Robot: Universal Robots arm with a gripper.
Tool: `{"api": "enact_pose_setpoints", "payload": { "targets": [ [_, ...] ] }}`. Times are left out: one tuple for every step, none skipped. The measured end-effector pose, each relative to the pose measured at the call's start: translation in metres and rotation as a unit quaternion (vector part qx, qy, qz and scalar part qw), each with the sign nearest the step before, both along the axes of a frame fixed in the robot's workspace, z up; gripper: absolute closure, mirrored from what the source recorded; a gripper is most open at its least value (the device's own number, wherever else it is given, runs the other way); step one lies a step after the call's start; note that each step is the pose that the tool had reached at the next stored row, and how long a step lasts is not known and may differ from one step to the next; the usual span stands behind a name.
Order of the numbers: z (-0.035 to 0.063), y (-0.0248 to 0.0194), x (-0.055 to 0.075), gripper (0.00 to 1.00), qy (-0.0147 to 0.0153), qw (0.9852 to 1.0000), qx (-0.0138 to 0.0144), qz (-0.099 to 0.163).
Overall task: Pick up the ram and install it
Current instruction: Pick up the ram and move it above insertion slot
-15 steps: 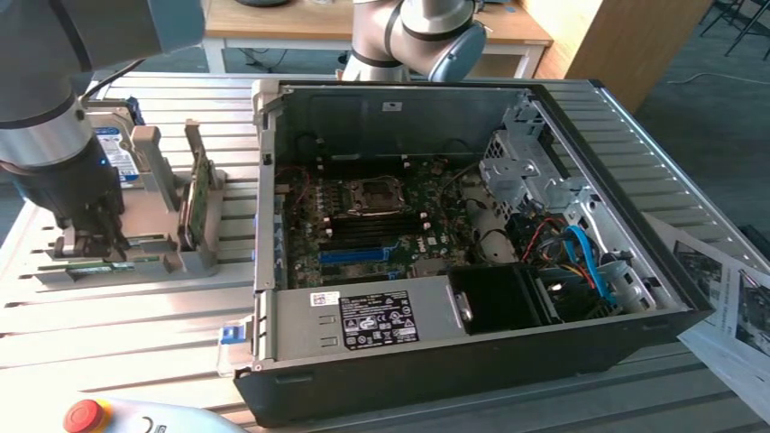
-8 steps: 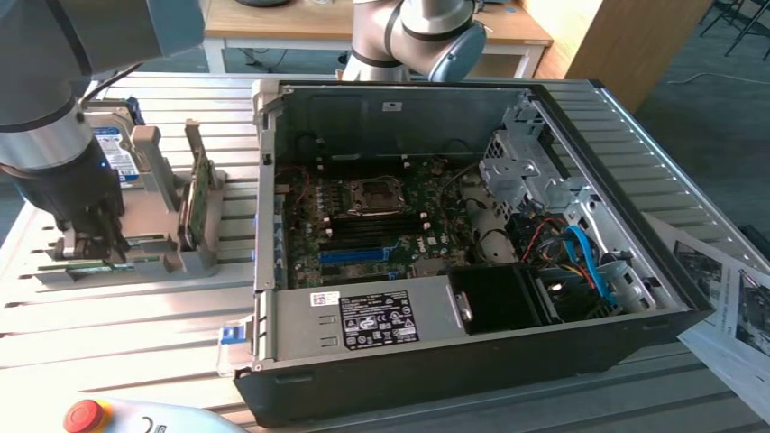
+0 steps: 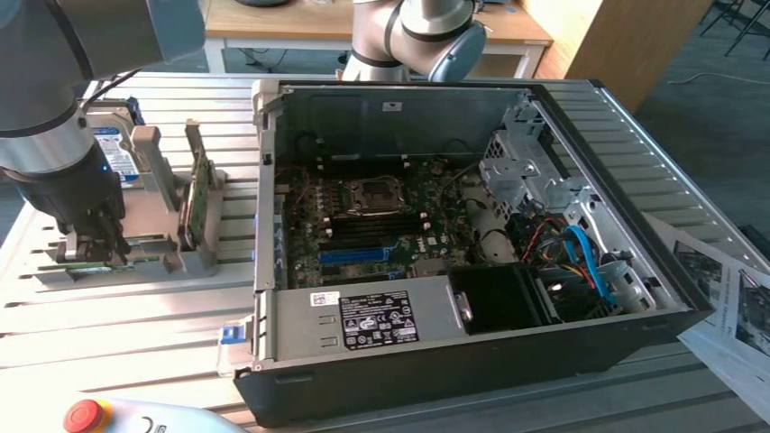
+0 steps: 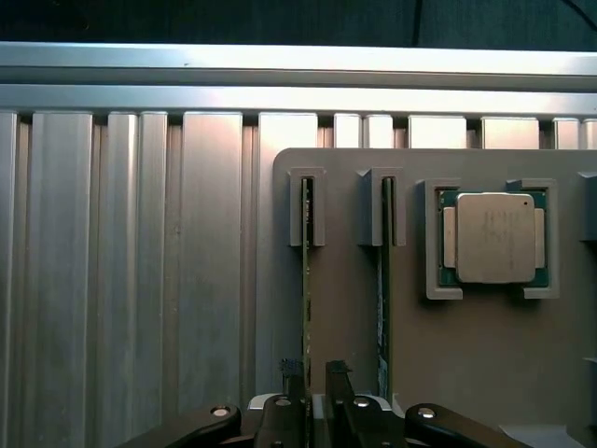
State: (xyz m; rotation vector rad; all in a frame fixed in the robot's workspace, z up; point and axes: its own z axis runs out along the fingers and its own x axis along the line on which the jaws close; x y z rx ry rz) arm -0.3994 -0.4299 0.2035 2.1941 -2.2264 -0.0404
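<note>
In the wrist view the ram point(image 4: 306, 280), a thin green stick, stands on edge in a slot of the grey holder point(image 4: 466, 355). A second green stick point(image 4: 381, 308) stands in the neighbouring slot. My gripper point(image 4: 315, 375) hangs over the near end of the first stick. One dark finger point(image 4: 292, 373) is on each side of it, and a gap shows between them, so it is open around the stick. In the exterior view the gripper point(image 3: 94, 248) is low over the holder point(image 3: 162, 262), on the exterior view's left of the open computer case point(image 3: 481, 361).
A processor chip point(image 4: 492, 238) lies in a recess of the holder. A broader green card point(image 3: 193, 203) and a blue-labelled hard drive point(image 3: 106, 144) stand upright in the holder. The motherboard's black memory slots point(image 3: 361, 236) show inside the case. A red stop button point(image 3: 85, 415) and papers point(image 3: 722, 298) lie near the table edges.
</note>
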Motion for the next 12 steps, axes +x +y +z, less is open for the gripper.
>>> {"api": "enact_pose_setpoints", "payload": {
  "targets": [
    [0.0, 0.0, 0.0, 0.76, 0.0, 1.0, 0.0, 0.0],
    [0.0, 0.0, 0.0, 0.76, 0.0, 1.0, 0.0, 0.0],
    [0.0, 0.0, 0.0, 0.76, 0.0, 1.0, 0.0, 0.0],
    [-0.0001, 0.0, 0.0, 0.76, 0.0, 1.0, 0.0, 0.0],
    [-0.0002, 0.0, 0.0, 0.76, -0.0001, 1.0, 0.0001, 0.0],
    [-0.0003, -0.0003, -0.0001, 0.76, -0.0002, 1.0, 0.0001, 0.0],
    [-0.0003, -0.0009, 0.0, 0.76, -0.0002, 1.0, 0.0001, 0.0],
    [-0.0002, -0.0015, 0.0, 0.76, -0.0001, 1.0, 0.0001, 0.0],
    [-0.0002, -0.0021, 0.0, 0.76, -0.0001, 1.0, 0.0, 0.0],
    [-0.0002, -0.0027, 0.0, 0.76, -0.0001, 1.0, 0.0001, 0.0],
    [-0.0002, -0.003, 0.0, 0.76, 0.0, 1.0, 0.0, 0.0],
    [-0.0002, -0.003, 0.0, 0.76, 0.0, 1.0, 0.0, 0.0]
  ]
}}
